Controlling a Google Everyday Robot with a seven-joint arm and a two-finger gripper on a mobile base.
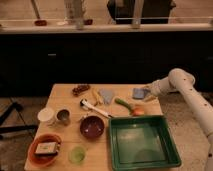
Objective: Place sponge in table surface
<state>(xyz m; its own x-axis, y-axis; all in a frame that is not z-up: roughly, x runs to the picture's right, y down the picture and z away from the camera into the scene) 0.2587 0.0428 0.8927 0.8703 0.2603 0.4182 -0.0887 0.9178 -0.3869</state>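
Gripper [146,92] hangs at the light wooden table's [65,95] right edge, jaws at the flat blue sponge [139,93]; we judge lowering and release next.

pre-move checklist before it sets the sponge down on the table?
1. Sponge at the gripper: ok, the blue sponge sits at the arm's tip near the table's back right corner.
2. Grip state: cannot tell.
3. Sponge over the table, not the green bin: ok.
4. Sponge resting on the surface or just above: cannot tell.
5. Landing spot free: ok, the green vegetable lies apart, to the left front.
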